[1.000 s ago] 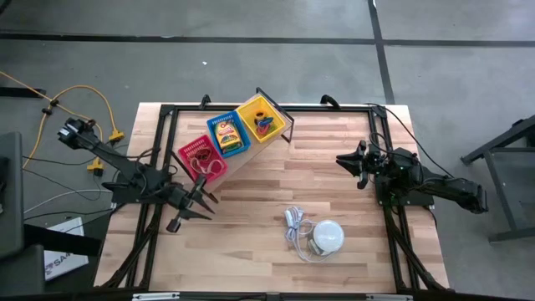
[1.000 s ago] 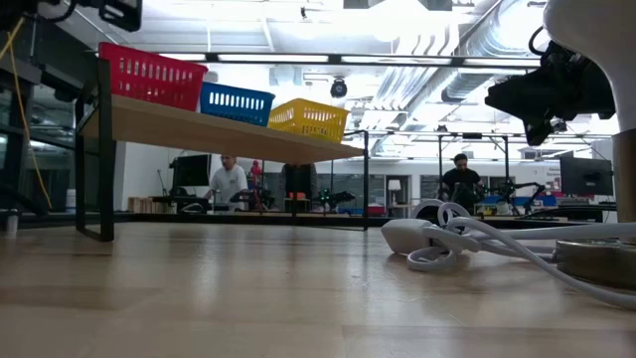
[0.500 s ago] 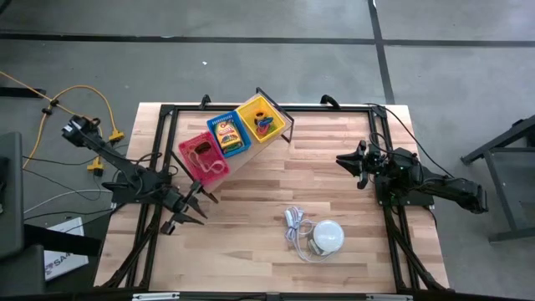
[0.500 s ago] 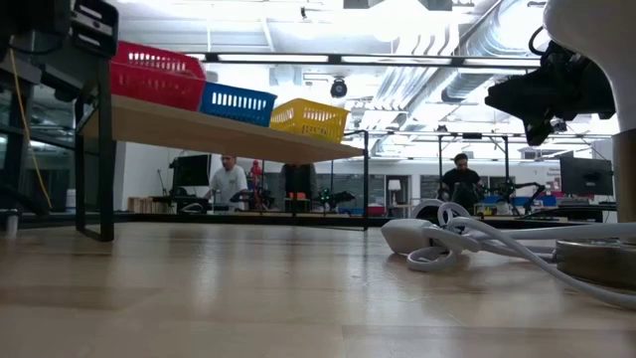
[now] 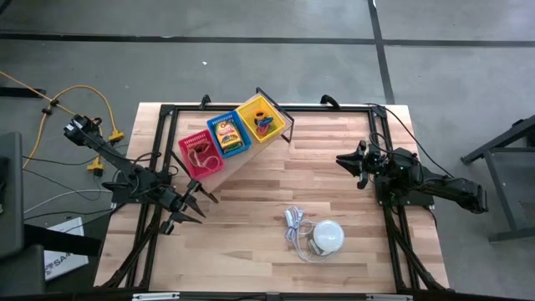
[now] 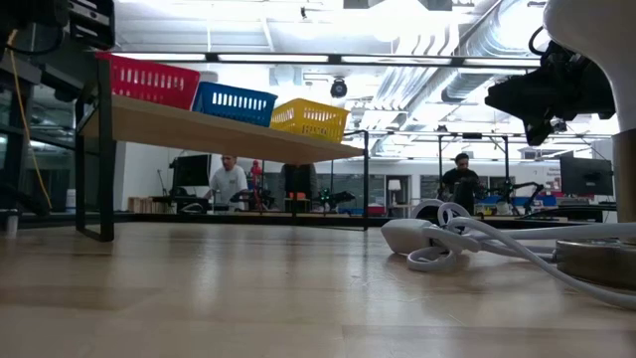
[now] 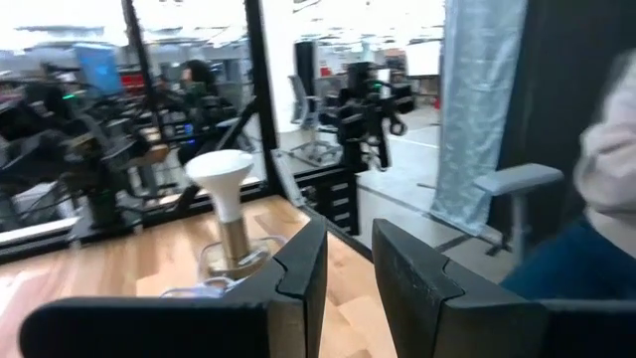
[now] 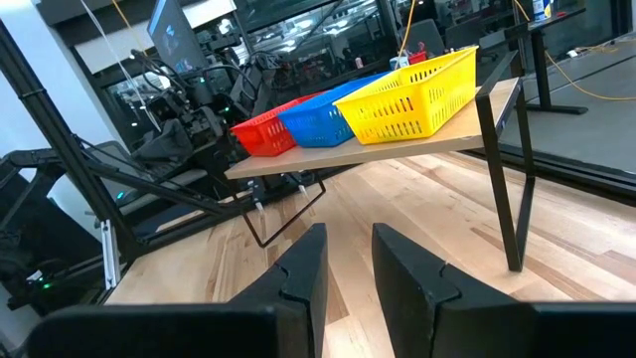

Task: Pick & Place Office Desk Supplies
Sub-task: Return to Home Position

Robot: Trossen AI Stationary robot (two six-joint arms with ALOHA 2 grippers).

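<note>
Three baskets stand in a row on a raised wooden shelf (image 5: 251,155) at the table's far middle. The red basket (image 5: 201,155) holds tan rubber bands. In the blue basket (image 5: 228,135) lies a yellow-green packet, and small coloured clips lie in the yellow basket (image 5: 261,119). My left gripper (image 5: 201,206) hangs open by the table's left side, just near of the red basket, with nothing between its fingers (image 7: 298,273). Over at the right side, my right gripper (image 5: 341,160) is open too and faces the shelf (image 8: 388,149). It holds nothing.
A white dome (image 5: 328,236) with a coiled white cord (image 5: 294,224) rests on the near middle of the table. The shelf's black legs (image 6: 94,149) stand on the wood. A black frame (image 5: 267,107) rims the table. People show in the room behind the table (image 6: 227,179).
My left gripper has drawn back from over the red basket toward the table's left and near edges and has sunk a little. The red basket, partly covered by it before, now shows whole. The right arm has kept still.
</note>
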